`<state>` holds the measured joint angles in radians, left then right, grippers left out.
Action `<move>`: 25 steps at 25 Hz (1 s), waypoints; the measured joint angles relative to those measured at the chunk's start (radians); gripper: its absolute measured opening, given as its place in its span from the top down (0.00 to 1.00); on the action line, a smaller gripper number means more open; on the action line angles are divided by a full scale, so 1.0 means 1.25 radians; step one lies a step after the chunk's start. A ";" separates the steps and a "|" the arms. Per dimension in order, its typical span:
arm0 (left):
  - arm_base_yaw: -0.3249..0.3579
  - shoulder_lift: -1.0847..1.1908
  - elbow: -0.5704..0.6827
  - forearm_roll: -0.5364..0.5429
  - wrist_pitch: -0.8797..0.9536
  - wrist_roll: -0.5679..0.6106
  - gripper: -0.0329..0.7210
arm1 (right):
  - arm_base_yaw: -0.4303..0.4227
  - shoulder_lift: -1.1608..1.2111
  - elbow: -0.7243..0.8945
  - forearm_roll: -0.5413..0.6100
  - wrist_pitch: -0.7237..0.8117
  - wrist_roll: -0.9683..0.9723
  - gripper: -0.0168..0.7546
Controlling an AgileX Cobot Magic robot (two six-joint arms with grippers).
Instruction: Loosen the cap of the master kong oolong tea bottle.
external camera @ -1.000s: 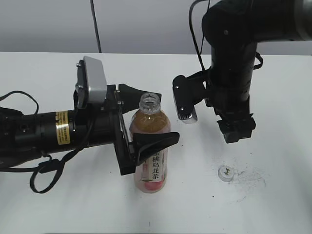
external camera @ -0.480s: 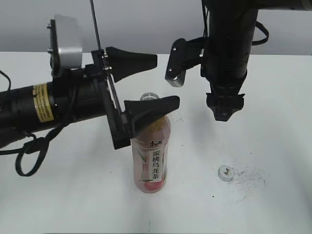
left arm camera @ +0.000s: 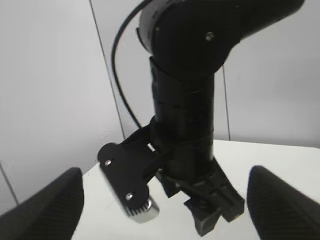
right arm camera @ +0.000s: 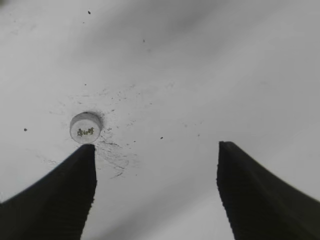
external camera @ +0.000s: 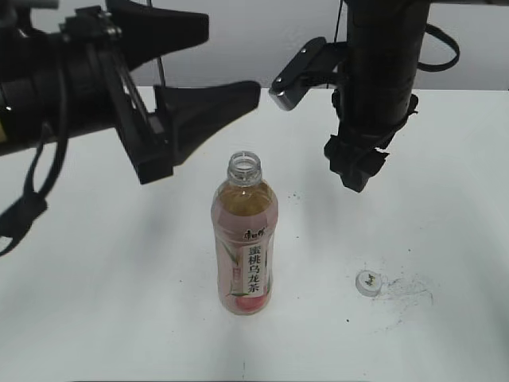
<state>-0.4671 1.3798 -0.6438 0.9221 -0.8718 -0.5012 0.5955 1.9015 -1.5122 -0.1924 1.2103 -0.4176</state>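
Note:
The master kong oolong tea bottle (external camera: 245, 239) stands upright on the white table, its neck open with no cap on it. The cap (external camera: 368, 282) lies on the table to the bottle's right, top up; it also shows in the right wrist view (right arm camera: 86, 128). My left gripper (external camera: 231, 60) is open and empty, raised above and left of the bottle's mouth. My right gripper (external camera: 358, 163) hangs above the table, right of the bottle and behind the cap. In the right wrist view its jaws (right arm camera: 156, 147) are open and empty. The bottle is out of both wrist views.
Dark scuff marks (external camera: 402, 290) spot the white table (external camera: 119, 302) around the cap. A grey wall (external camera: 238, 40) stands behind the table. The left wrist view shows the right arm (left arm camera: 187, 130) over the table.
My left gripper has let go of the bottle and risen up and to the left. My right arm has lifted a little. The bottle and cap have stayed put.

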 joint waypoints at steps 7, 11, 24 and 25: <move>0.000 -0.204 0.000 0.003 0.378 -0.060 0.17 | 0.000 -0.067 -0.001 0.000 0.004 0.082 0.25; 0.000 -0.289 0.000 -0.052 0.631 -0.060 0.17 | 0.000 -0.118 -0.001 0.000 0.005 0.100 0.25; 0.000 -0.519 0.000 -0.751 1.255 0.257 0.21 | 0.000 -0.371 0.091 0.028 0.005 0.156 0.25; 0.000 -0.546 0.000 -0.801 1.295 0.307 0.21 | 0.000 -0.399 0.119 0.039 0.006 0.157 0.25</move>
<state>-0.4671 0.6971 -0.6438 -0.0797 0.7473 -0.1176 0.5955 1.4029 -1.3636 -0.1433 1.2176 -0.2209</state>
